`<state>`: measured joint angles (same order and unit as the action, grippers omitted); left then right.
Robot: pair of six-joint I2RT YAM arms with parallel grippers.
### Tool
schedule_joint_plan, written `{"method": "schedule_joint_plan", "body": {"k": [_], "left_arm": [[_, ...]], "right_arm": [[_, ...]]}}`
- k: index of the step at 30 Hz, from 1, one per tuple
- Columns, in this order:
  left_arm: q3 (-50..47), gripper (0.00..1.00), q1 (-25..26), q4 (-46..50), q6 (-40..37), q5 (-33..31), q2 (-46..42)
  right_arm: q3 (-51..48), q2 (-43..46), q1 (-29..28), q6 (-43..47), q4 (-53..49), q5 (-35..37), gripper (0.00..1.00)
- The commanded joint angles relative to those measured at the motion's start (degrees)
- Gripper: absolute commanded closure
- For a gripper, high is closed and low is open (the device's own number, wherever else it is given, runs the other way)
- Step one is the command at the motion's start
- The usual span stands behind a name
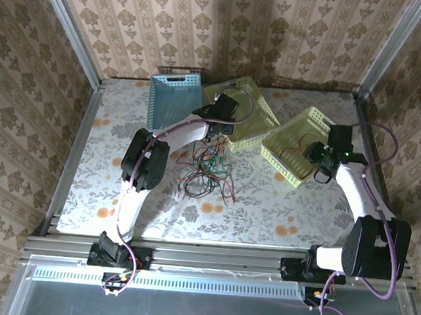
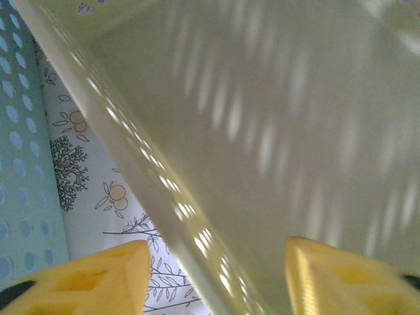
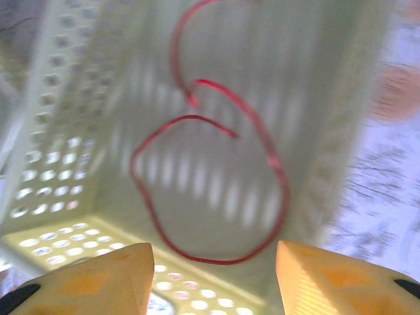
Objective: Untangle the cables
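One red cable [image 3: 216,177] lies in a basket [image 3: 59,131]; the tangle [image 1: 208,173] sits on the tabletop [image 1: 287,207], so most is left. My left pincer [image 2: 218,256] and right pincer [image 3: 214,252] are part-open, empty.

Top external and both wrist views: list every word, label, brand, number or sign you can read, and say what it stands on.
None: no word, number, brand or sign can be read in these views.
Light blue perforated plastic basket: no label visible.
Two pale green perforated plastic baskets: no label visible.
White floral-printed table cover: fruit and tree drawings, no letters.
Beige patterned wallpaper: ornament only.
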<state>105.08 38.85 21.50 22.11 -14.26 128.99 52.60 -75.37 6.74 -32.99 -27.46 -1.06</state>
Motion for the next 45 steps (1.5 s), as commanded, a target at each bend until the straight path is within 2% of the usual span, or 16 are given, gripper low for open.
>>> {"method": "schedule_joint_plan", "body": {"k": [1, 8, 11, 14, 16, 22, 27, 31, 34, 38, 42, 44, 45], "left_arm": [[2.46, 0.53, -0.45, 3.83, -2.3, -1.84, 2.19], [8.78, 0.84, -1.56, 9.4, -10.25, -7.42, 4.95], [10.17, 0.87, -1.93, 10.26, -14.69, -10.32, 4.96], [10.96, 0.79, -2.36, 10.69, -17.1, -11.74, 4.79], [10.64, 0.61, -2.38, 9.96, -18.11, -12.01, 4.27], [8.16, 0.33, -2.21, 3.41, -18.53, -8.82, 1.03], [5.06, 0.27, -1.51, -4.05, -20.05, -8.08, -4.63], [-3.85, 0.25, -0.32, -10.71, -21.57, -8.07, -12.9], [-12.81, 0.24, -0.36, -12.54, -17.81, -7.62, -19.75], [-26.22, 0.24, -0.1, -13.85, -12.46, -6.25, -27.73], [-38.04, 0.24, 0.35, -13.67, -6.06, -5.71, -34.18], [-42.87, 0.23, 0.35, -13.3, -4.07, -6.02, -36.96], [-44.85, 0.23, 0.29, -12.59, -3.32, -6.36, -38.33]], "right_arm": [[-2.25, 1.87, 1.54, -2.43, -2.81, 1.76, 0.46], [-3.69, -3.28, 2.6, -2.78, 0.44, -3.59, 0.46], [-3.18, -7.77, 2.57, -2.52, 1.8, -6.23, 0.48], [-2.25, -10.12, 2.57, -1.61, 0.95, -6.33, 0.5], [-1.66, -10.73, 2.55, -0.39, 0.2, -5.81, 0.5], [2.27, -15.15, 2.57, 4.16, -2.38, -5.27, 0.5], [8.69, -20.97, 2.53, 5.42, -2.64, -3.71, 0.51], [14.86, -23.83, 1.43, 5.02, -1.22, -3.09, 0.51], [19.66, -25.11, -0.97, 7.19, -1.45, -1.97, 0.5], [22.77, -23.89, -5.67, 10.48, -4.72, 8.92, 0.47], [18.77, -17.66, -11.02, 12.76, -4.48, 21.76, 0.46], [15.73, -13.43, -13.73, 13.53, -3.55, 24.44, 0.46], [14.14, -11.24, -15.26, 14.03, -2.72, 23.19, 0.46]]}}
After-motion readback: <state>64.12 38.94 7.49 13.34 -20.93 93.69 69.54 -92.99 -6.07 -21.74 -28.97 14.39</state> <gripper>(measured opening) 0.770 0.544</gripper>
